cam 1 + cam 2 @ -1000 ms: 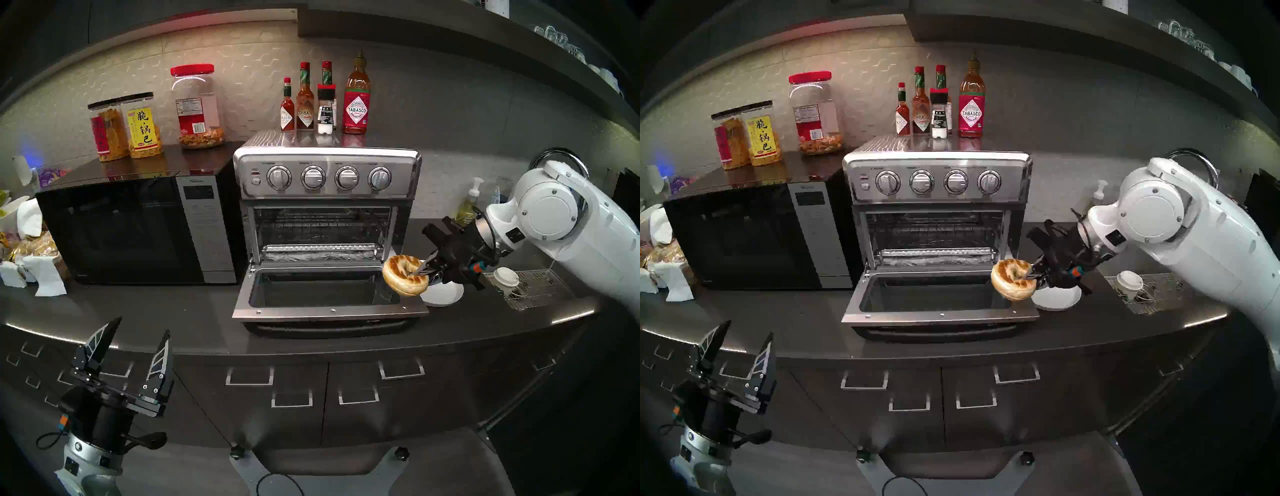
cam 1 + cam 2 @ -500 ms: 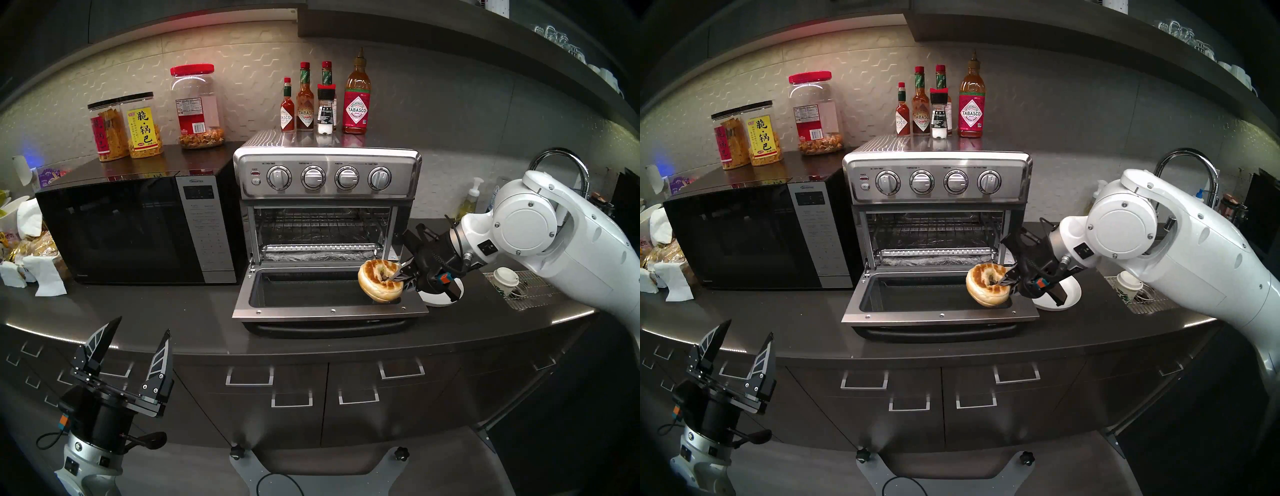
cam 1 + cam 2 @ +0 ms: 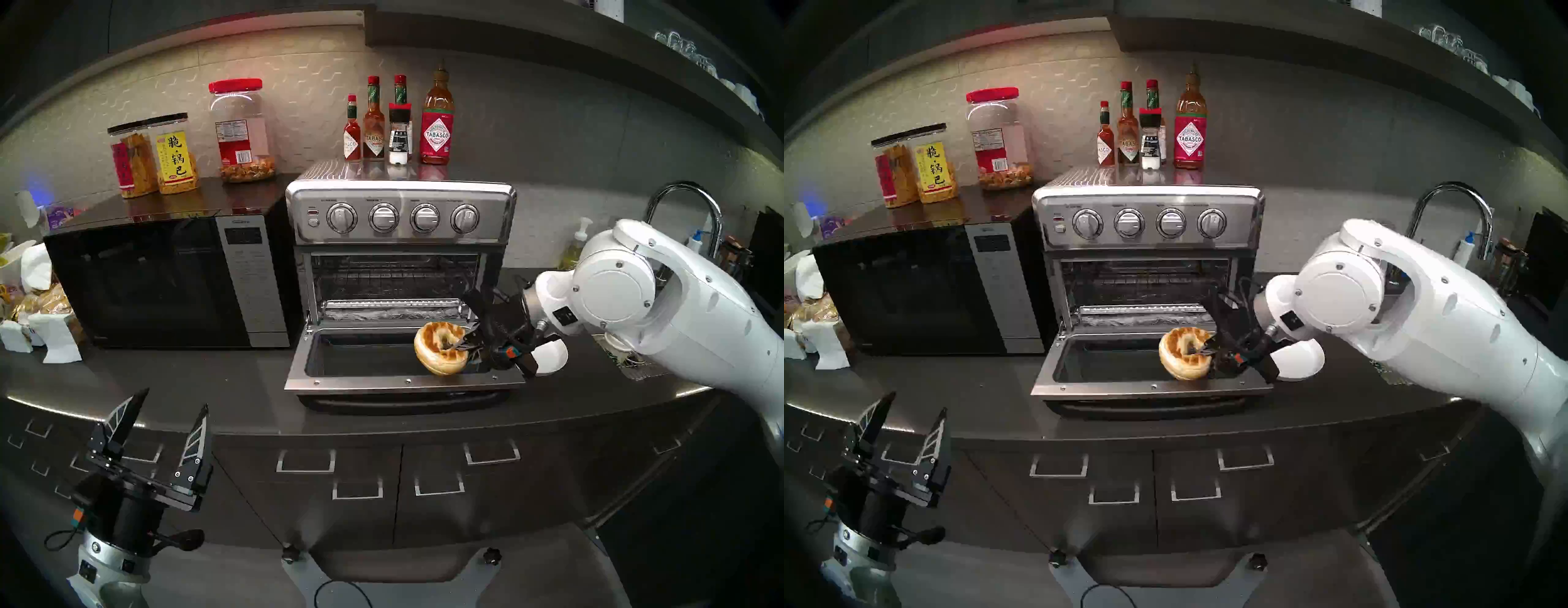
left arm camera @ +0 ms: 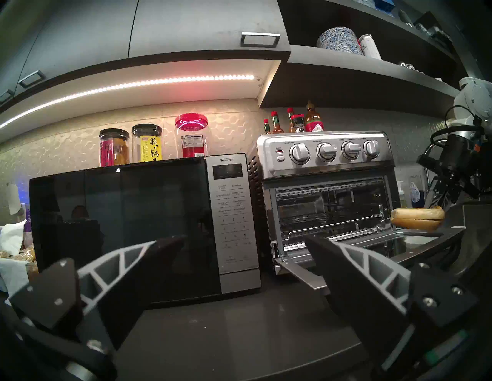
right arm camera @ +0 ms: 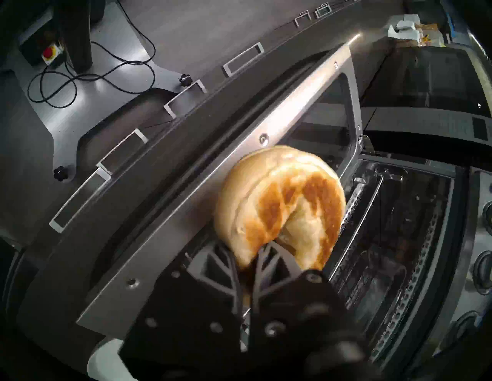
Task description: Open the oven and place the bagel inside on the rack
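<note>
The bagel point(image 3: 441, 348) hangs at centre right of the frame over the oven point(image 3: 401, 254)'s lowered door, right gripper point(image 3: 464, 344) clamped on its rim through the hole. It looks light and soft; pinching harder would dent it. Left gripper point(image 3: 163, 407) gapes empty.

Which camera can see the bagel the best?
The right wrist view: the bagel fills the middle, close up, pinched at its edge by the right hand. Both head views show it small, over the oven's open door. The left wrist view shows it edge-on, far right.
</note>
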Motion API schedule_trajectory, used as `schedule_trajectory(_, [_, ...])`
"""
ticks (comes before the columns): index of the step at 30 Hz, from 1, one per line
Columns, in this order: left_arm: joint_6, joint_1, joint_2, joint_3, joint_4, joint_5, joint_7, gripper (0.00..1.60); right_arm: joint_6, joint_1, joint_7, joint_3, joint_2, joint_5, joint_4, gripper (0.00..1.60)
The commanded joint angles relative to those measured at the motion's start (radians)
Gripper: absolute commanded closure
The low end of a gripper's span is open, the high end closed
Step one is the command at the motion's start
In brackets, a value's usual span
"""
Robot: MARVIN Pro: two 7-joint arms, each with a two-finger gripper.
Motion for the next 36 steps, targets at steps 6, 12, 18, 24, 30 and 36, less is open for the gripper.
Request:
schedule_trajectory(6, [0.0,0.001,0.0,-0.002,-0.021,-0.001,0.0,0.0,0.092,0.015,-0.025,-0.013,-0.145,-0.037,0.038,1.6])
schedule_trajectory(12, [0.0,0.001,0.0,-0.002,-0.021,-0.001,0.0,0.0,0.117,0.015,-0.036,-0.005,-0.171,-0.031,0.043,1.6])
schedule_trajectory(18, [0.001,0.001,0.0,-0.002,-0.021,-0.001,0.0,0.0,0.119,0.024,-0.018,-0.017,-0.177,-0.06,0.049,1.6])
schedule_trajectory(24, [0.001,0.002,0.0,-0.002,-0.022,0.0,0.0,0.0,0.144,0.022,-0.006,-0.028,-0.171,-0.095,0.029,1.6])
schedule_trajectory(30, [0.0,0.001,0.0,-0.002,-0.021,-0.001,0.0,0.0,0.187,0.041,0.016,-0.026,-0.204,-0.117,0.025,1.6])
schedule_trajectory(36, [0.0,0.001,0.0,-0.002,-0.02,-0.001,-0.001,0.0,0.229,0.074,0.057,-0.021,-0.252,-0.144,0.029,1.6])
